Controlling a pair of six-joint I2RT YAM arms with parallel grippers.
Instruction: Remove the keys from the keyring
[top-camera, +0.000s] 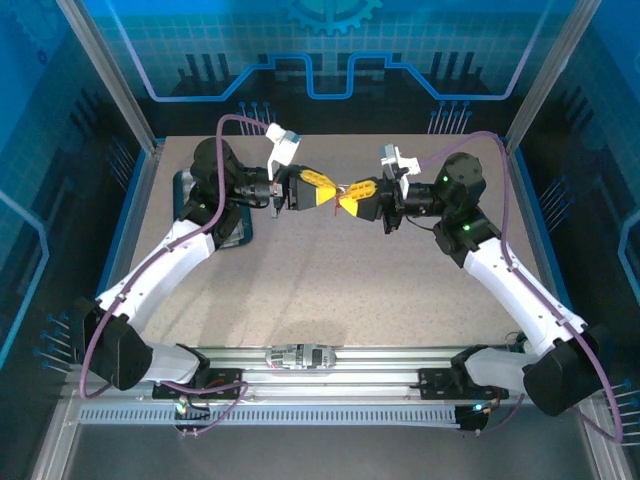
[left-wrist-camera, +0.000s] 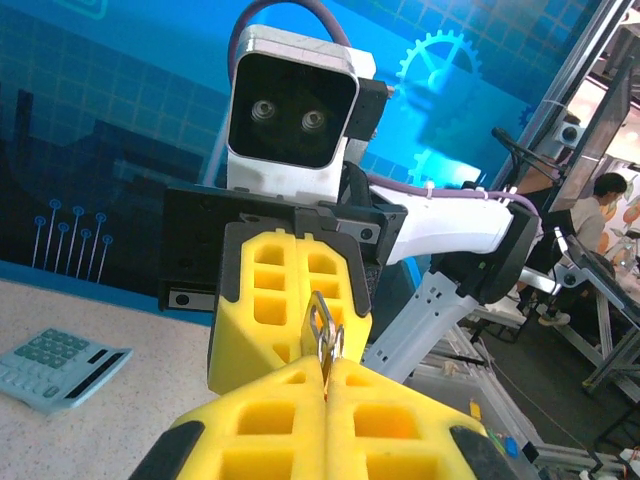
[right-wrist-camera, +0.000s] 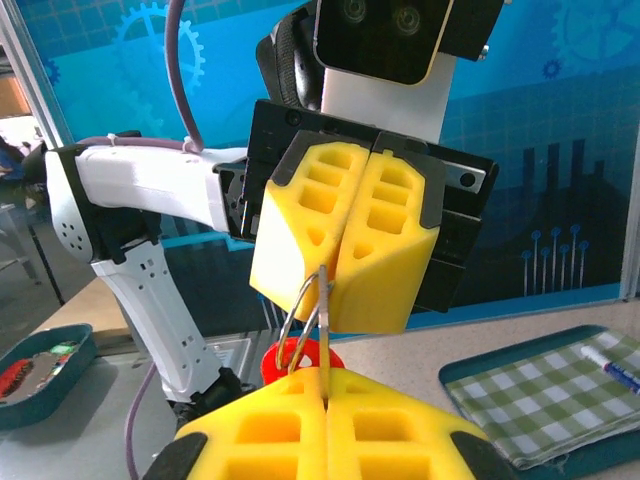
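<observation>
The grey key (left-wrist-camera: 320, 328) stands edge-on between the facing yellow fingertips, in mid-air above the table (top-camera: 330, 290). The left gripper (left-wrist-camera: 327, 380) is pinched tight on it. The red-tagged keyring (right-wrist-camera: 296, 352) sits clamped in the right gripper (right-wrist-camera: 325, 378), whose fingers are pressed fully together.

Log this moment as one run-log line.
left gripper: shut on key | right gripper: shut on keyring | pose: tips facing, raised above table | status: key not yet off keyring
</observation>
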